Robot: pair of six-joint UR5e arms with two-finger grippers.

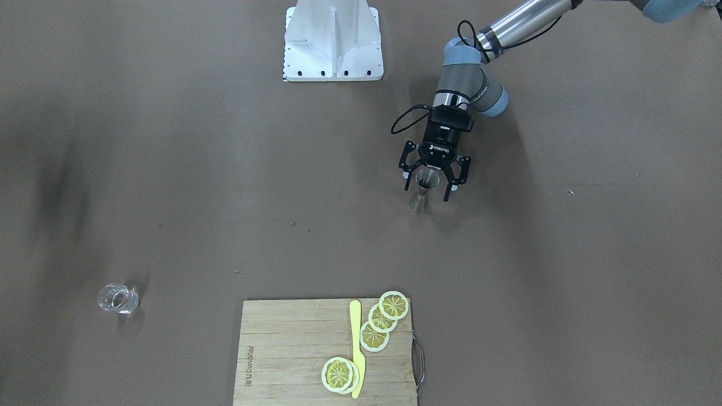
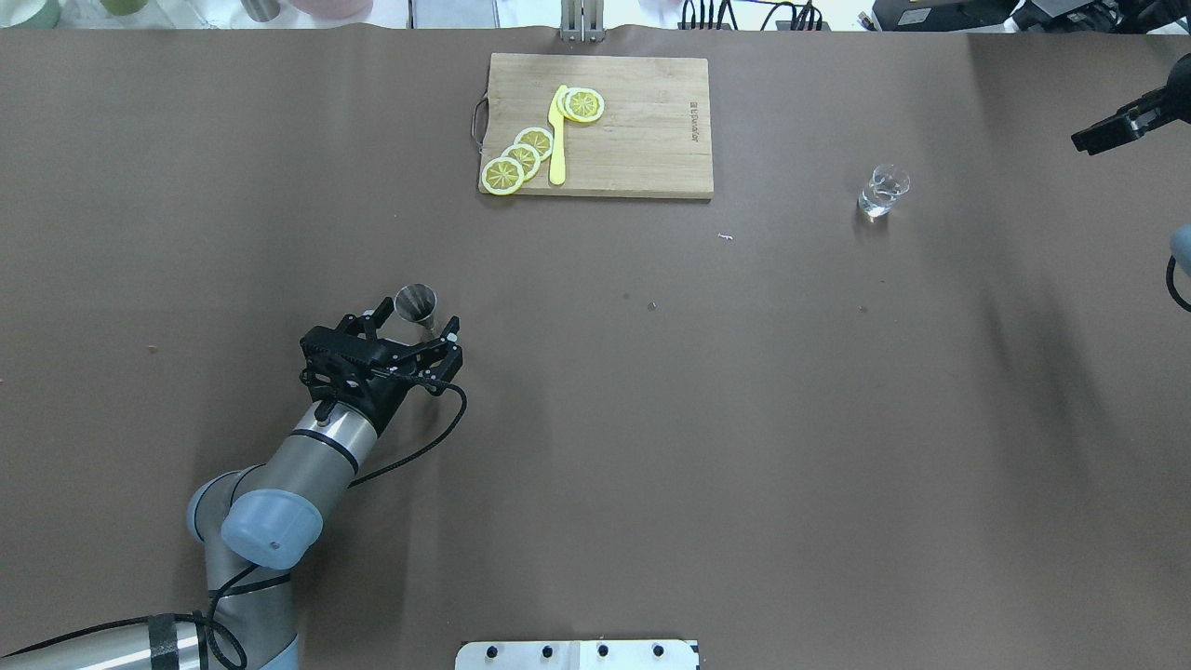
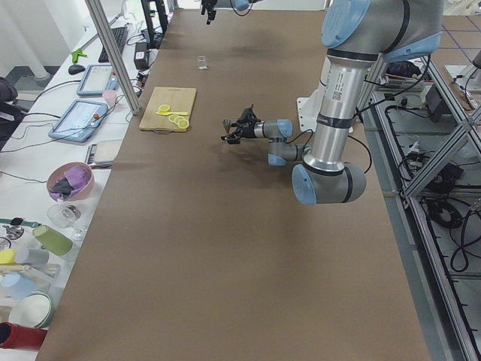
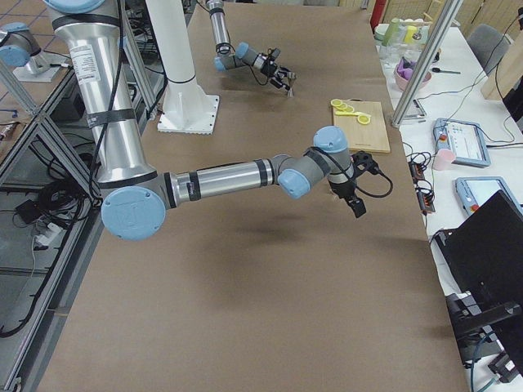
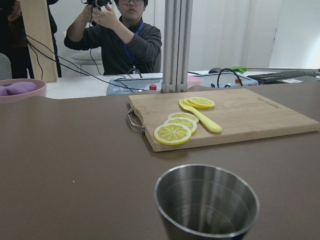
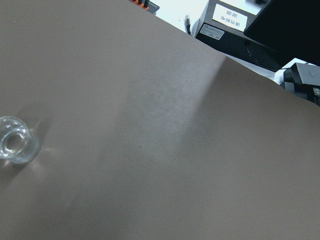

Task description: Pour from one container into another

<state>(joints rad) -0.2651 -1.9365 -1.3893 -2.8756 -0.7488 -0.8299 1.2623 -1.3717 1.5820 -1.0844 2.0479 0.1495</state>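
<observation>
Nearest to the robot's base in the overhead view, the left gripper (image 1: pixel 428 190) hangs low over the bench (image 2: pixel 651 419) with its fingers spread, one on each side of the jigger (image 2: pixel 416 304) and apart from it. I judge this is the setup for a side grasp at the waist, so the cup can later be tipped. The jigger stands upright, silver-grey brushed metal, two cones joined at a narrow waist, wide mouth up. In the left wrist view I see no liquid inside, but I am not sure. Farther off, between 1 and 2 o'clock from the jigger, lies a cutting board (image 2: pixel 651 140) with lemon slices (image 2: pixel 521 158). The glass cup (image 2: pixel 882 191) stands well apart, between 2 and 3 o'clock. Beyond it waits the right gripper (image 2: pixel 1121 126); its fingers stand wide open.
</observation>
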